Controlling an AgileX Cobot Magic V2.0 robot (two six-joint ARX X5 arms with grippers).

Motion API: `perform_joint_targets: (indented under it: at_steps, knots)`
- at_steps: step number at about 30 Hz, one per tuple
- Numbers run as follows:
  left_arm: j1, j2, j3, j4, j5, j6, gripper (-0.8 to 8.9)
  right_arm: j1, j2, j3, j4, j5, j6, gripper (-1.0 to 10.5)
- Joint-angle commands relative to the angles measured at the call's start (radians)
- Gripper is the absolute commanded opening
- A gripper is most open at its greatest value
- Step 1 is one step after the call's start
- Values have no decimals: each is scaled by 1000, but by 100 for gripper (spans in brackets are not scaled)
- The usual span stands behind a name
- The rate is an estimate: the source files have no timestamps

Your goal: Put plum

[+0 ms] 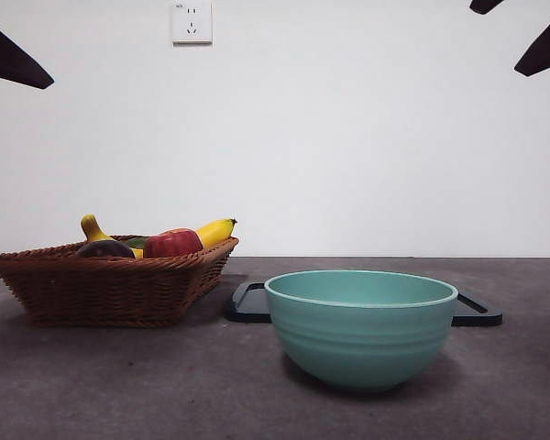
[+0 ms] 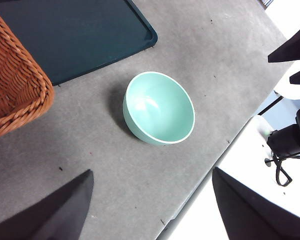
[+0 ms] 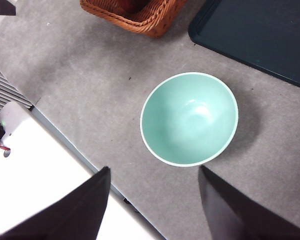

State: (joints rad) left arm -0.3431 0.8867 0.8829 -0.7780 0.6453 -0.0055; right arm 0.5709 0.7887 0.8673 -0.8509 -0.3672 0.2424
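The plum (image 1: 105, 248) is a dark maroon round fruit lying in the brown wicker basket (image 1: 64, 284) at the left, mostly hidden by the rim. The right wrist view shows part of it. My left gripper (image 2: 150, 210) hangs open and empty high above the table, over the teal bowl (image 2: 159, 107) and beside the basket's corner (image 2: 15, 95). From the opposite side, my right gripper (image 3: 155, 205) is also open and empty, high over the same bowl (image 3: 189, 118). Both arms appear in the front view only as black tips at the top corners.
The basket also holds a red apple (image 1: 172, 243), a banana (image 1: 215, 231) and a yellow-stemmed fruit (image 1: 93, 227). The empty teal bowl (image 1: 360, 325) stands front and centre. A dark flat tray (image 1: 249, 302) lies behind it. The table edge (image 3: 65, 140) runs close to the bowl.
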Motion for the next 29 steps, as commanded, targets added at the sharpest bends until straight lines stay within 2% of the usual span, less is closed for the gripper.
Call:
perform_joint_targets:
  at_steps: [1,8,10,13,15,29]
  knots:
    - [-4,6,8,7,4,17,374,8,7,19,5,-2,4,283]
    - [-4,6,8,7,4,16,361,9,7,19,5,-2,4,270]
    - [-4,6,8,7,4,16,280,8,7,19,4,-1,4,189]
    - [-4,6,8,8,4,17,100,8,7,19,4,1,3,12]
    - [-4,6,8,8,4,17,5,8,7,19,4,1,-1,5]
    - [-4,6,8,8,4,16,8,8,7,19,14,1,-15,5]
